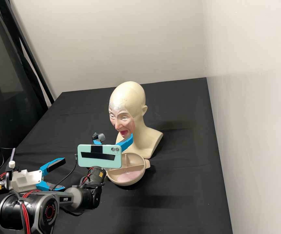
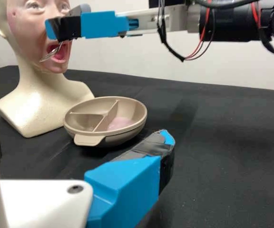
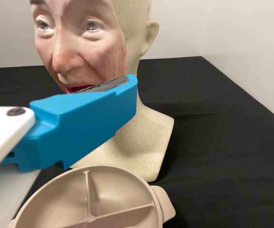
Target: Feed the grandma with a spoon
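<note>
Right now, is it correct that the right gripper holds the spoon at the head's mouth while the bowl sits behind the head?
Not quite: the bowl sits in front of the head, not behind it, as the high view shows. The right gripper does hold the spoon at the mouth.

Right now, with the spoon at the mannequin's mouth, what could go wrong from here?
1. The spoon tip is at the open mouth of the mannequin head; pushing on may jab the lips or tip the head over.
2. The right gripper hangs above the divided bowl; dropping while pulling back could clip its rim and shove it.
3. The spoon pokes out from the very fingertips, so it might twist or slip.
</note>
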Robot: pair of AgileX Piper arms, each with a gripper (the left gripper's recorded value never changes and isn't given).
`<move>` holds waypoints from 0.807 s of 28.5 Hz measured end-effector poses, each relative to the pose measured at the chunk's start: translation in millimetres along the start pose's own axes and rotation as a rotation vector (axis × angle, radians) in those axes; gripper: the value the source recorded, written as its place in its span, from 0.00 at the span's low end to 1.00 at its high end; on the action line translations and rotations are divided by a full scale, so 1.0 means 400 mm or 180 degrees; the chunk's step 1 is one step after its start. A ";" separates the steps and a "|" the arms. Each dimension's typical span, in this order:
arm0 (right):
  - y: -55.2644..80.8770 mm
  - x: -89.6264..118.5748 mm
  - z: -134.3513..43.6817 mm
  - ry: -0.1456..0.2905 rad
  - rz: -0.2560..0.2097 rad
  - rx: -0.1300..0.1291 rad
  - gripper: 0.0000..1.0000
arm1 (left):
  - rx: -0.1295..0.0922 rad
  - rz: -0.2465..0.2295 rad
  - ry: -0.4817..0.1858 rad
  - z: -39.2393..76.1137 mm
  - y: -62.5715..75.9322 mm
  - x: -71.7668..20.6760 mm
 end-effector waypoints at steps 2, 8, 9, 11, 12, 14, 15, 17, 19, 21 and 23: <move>0.000 0.000 0.000 0.0000 0.0000 0.0000 1.00 | 0.0010 -0.0006 -0.0003 -0.002 -0.001 0.001; 0.000 0.000 0.000 0.0000 0.0000 0.0000 1.00 | 0.0012 -0.0008 0.0007 -0.006 -0.001 0.001; 0.000 0.000 0.000 0.0000 0.0000 0.0000 1.00 | 0.0012 -0.0008 0.0007 -0.006 -0.001 0.001; 0.000 0.000 0.000 0.0000 0.0000 0.0000 1.00 | 0.0012 -0.0008 0.0007 -0.006 -0.001 0.001; 0.000 0.000 0.000 0.0000 0.0000 0.0000 1.00 | 0.0012 -0.0008 0.0007 -0.006 -0.001 0.001; 0.000 0.000 0.000 0.0000 0.0000 0.0000 1.00 | 0.0012 -0.0008 0.0007 -0.006 -0.001 0.001; 0.000 0.000 0.000 0.0000 0.0000 0.0008 1.00 | 0.0012 -0.0008 0.0007 -0.006 -0.001 0.001; -0.001 -0.001 0.001 -0.0005 -0.0005 0.0012 1.00 | 0.0012 -0.0008 0.0007 -0.006 -0.001 0.001; -0.004 -0.006 0.006 -0.0031 -0.0023 0.0015 1.00 | 0.0012 -0.0008 0.0007 -0.006 -0.001 0.001; -0.011 -0.016 0.017 -0.0072 -0.0048 0.0013 1.00 | 0.0012 -0.0008 0.0007 -0.006 -0.001 0.001; -0.015 -0.024 0.027 -0.0122 -0.0071 0.0017 1.00 | 0.0012 -0.0004 0.0006 -0.006 -0.001 0.001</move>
